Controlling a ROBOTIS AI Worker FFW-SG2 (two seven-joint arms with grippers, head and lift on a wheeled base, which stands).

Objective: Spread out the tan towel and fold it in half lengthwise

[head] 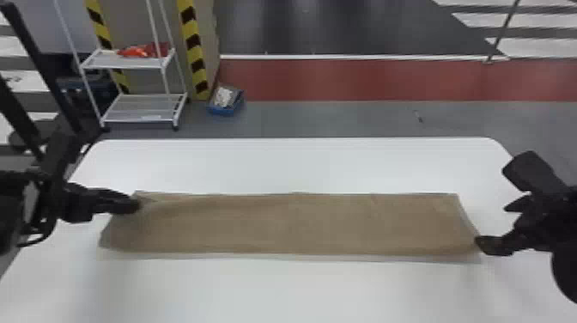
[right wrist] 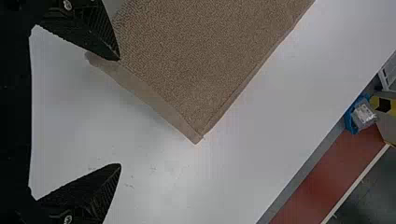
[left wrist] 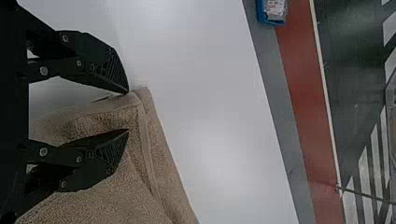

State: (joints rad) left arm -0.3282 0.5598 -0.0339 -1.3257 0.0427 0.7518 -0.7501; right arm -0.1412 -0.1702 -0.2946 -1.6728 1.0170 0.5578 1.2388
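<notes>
The tan towel (head: 292,225) lies as a long, flat strip across the white table, folded lengthwise, with its left end slightly rumpled. At its back left corner is my left gripper (head: 138,204). In the left wrist view this gripper (left wrist: 128,111) stands open, its fingers apart over the corner of the towel (left wrist: 135,186). My right gripper (head: 500,223) is at the towel's right end, near the front corner. The right wrist view has that gripper (right wrist: 120,112) wide open, one fingertip at the edge of the towel (right wrist: 205,60) and the other over bare table.
The white table (head: 292,163) extends behind and in front of the towel. Beyond its back edge, on the floor, stand a white wire shelf (head: 141,109) with red items at the left and a blue bin (head: 225,101) beside a striped post.
</notes>
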